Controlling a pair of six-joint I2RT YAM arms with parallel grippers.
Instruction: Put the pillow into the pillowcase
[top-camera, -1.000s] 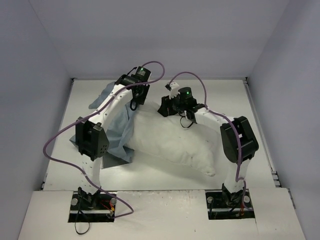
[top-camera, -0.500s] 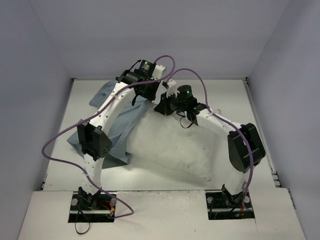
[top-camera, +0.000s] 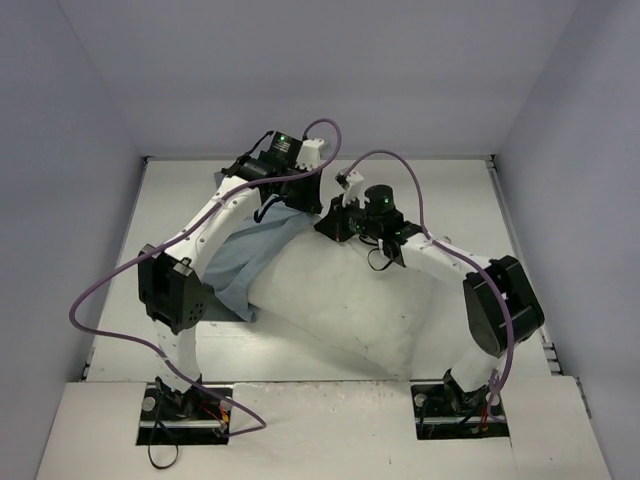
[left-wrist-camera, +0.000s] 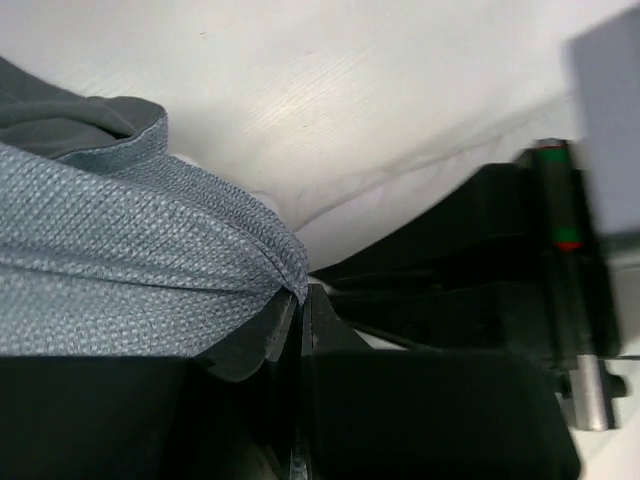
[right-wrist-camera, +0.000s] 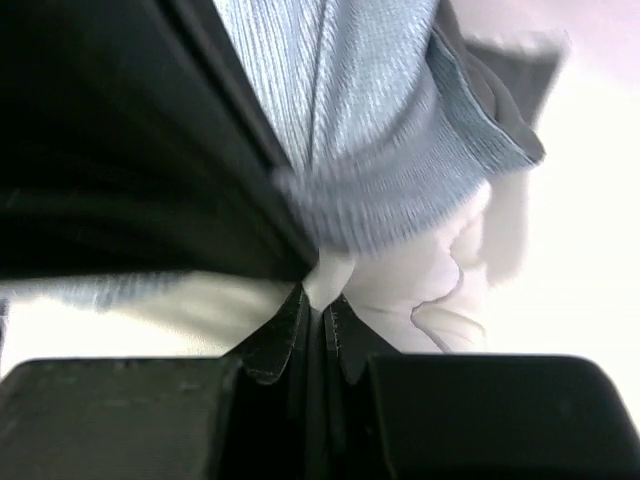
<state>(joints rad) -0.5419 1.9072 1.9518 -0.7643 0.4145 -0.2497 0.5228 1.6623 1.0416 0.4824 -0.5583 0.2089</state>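
The white pillow (top-camera: 345, 300) lies across the middle of the table. The blue-grey pillowcase (top-camera: 245, 255) is draped over its left end. At the pillow's far edge my left gripper (top-camera: 303, 193) is shut on the pillowcase hem (left-wrist-camera: 285, 265), with the fabric pinched right at the fingertips (left-wrist-camera: 300, 292). Close beside it, my right gripper (top-camera: 335, 218) is shut on a pinch of the pillow's white fabric (right-wrist-camera: 335, 270), jaws together (right-wrist-camera: 318, 292). The pillowcase (right-wrist-camera: 380, 150) hangs just above that pinch. The right gripper's black body (left-wrist-camera: 480, 260) fills the right of the left wrist view.
White walls enclose the table (top-camera: 455, 190) on the left, back and right. Purple cables (top-camera: 110, 285) loop from both arms. The left arm's elbow (top-camera: 170, 290) hangs over the table's left side. The right arm's elbow (top-camera: 500, 310) is over the table's right side.
Both grippers have shut, the left on the pillowcase and the right on the pillow. The left arm has drawn the pillowcase rightward over the pillow's left end, and the two grippers now sit close together.
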